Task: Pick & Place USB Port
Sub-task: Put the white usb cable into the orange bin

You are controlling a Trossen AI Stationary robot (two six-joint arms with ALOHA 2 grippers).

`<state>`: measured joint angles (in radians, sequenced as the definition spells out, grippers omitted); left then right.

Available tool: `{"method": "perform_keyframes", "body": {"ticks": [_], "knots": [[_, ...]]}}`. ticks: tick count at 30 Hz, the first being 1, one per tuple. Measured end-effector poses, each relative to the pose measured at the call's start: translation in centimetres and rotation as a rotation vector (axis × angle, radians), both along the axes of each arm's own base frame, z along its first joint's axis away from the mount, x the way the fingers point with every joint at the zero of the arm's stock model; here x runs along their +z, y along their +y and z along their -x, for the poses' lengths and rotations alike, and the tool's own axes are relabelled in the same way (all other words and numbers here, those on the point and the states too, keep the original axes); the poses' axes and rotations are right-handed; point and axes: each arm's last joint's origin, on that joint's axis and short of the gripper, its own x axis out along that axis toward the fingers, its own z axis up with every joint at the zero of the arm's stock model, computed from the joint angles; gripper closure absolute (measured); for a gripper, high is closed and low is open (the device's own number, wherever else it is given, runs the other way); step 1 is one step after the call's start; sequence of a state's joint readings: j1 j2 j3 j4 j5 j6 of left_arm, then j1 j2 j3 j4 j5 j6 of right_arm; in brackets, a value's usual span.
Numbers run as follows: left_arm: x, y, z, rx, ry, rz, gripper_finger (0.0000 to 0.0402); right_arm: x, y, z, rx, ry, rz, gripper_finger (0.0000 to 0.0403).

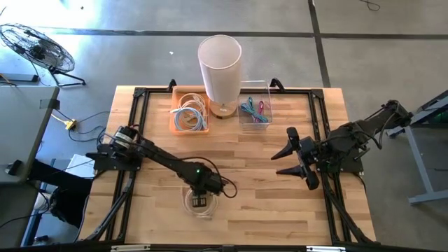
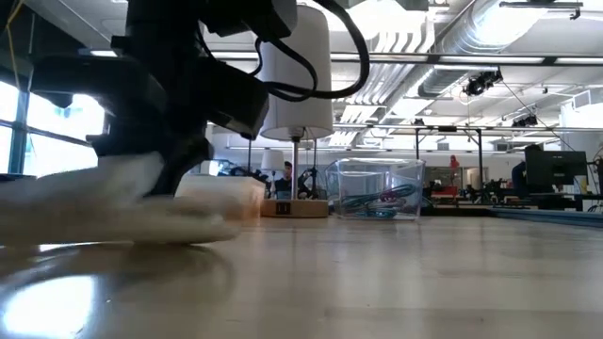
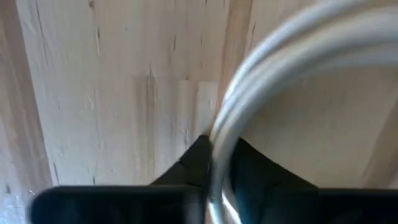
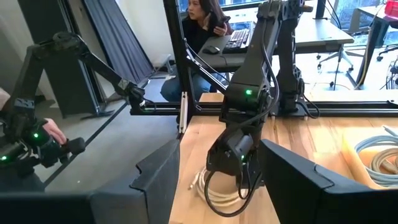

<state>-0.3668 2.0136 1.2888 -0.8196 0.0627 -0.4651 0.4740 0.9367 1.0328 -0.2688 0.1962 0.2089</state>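
A coil of white USB cable [image 1: 199, 204] lies on the wooden table near its near edge; it also shows in the low view as a pale coil [image 2: 122, 212] and in the right wrist view [image 4: 214, 190]. My left gripper [image 1: 201, 186] stands over the coil, pointing down, shut on its strands [image 3: 214, 155]. My right gripper [image 1: 283, 161] waits open above the table's right half, facing the left arm [image 4: 221, 149]. My left gripper pinches a bundle of the white coil's strands [image 3: 219, 140] between its two fingers [image 3: 196, 158], coming from above and pointing down. The strands run between the fingers, and the coil's arc curves away beyond them. The coil looks to lie on the table below.
At the far edge stand an orange tray [image 1: 176, 120] with coiled cables, a lamp with a white shade [image 1: 219, 63] on a wooden base, and a clear bin [image 1: 255, 112] with coloured cables. A black frame [image 1: 136, 105] borders the table. A person sits beyond the table [image 4: 202, 25].
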Motion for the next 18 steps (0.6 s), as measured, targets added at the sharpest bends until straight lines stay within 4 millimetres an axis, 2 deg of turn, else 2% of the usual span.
{"method": "perform_keyframes", "body": {"ticks": [2,9,14,18], "knots": [[-0.1,0.0,0.0,-0.017,0.008,-0.006,0.0378,0.0,0.0,0.0,0.000,-0.001,0.000,0.0194],[0.3,0.2,0.3,-0.042,0.013,-0.024,0.0379,0.0,0.0,0.0,0.001,-0.005,0.005,0.0194],[1.9,0.4,0.8,-0.042,-0.021,-0.038,0.0379,0.0,0.0,0.0,0.004,-0.006,0.023,0.0194],[4.2,1.2,1.8,-0.018,-0.045,-0.076,0.0382,0.0,0.0,0.0,0.006,-0.005,0.034,0.0194]]}}
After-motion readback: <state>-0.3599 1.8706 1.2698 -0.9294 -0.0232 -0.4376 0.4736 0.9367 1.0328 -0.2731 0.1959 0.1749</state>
